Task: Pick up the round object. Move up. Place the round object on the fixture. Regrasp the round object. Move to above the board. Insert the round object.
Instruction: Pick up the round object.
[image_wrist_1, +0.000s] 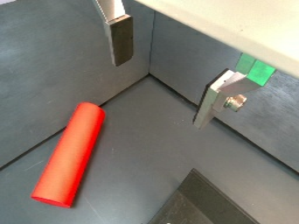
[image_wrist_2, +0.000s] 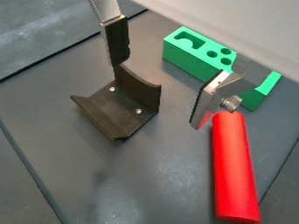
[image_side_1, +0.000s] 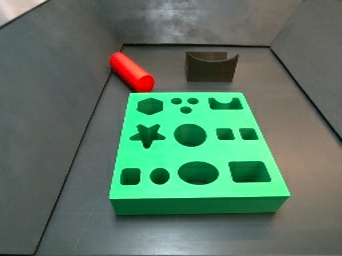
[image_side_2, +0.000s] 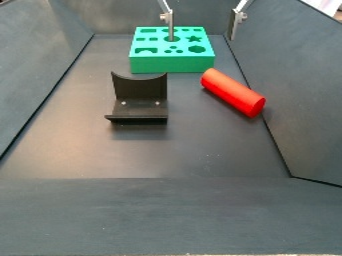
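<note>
The round object, a smooth red cylinder (image_side_1: 131, 70), lies flat on the dark floor next to the fixture (image_side_1: 210, 65), behind the green board (image_side_1: 194, 150). In a side view the cylinder (image_side_2: 233, 92) rests to the right of the fixture (image_side_2: 138, 98), with the board (image_side_2: 171, 47) further back. My gripper (image_side_2: 203, 14) hangs high above them, open, with nothing between its fingers. In both wrist views it (image_wrist_1: 166, 70) (image_wrist_2: 162, 72) is well clear of the cylinder (image_wrist_1: 70, 156) (image_wrist_2: 233, 166). A wrist view shows the fixture (image_wrist_2: 117, 105) and a board corner (image_wrist_2: 198, 54) below.
Sloping grey walls (image_side_2: 301, 80) enclose the dark floor on all sides. A pale part of my gripper runs across the top of both wrist views. The board's shaped holes (image_side_1: 191, 133) stand open.
</note>
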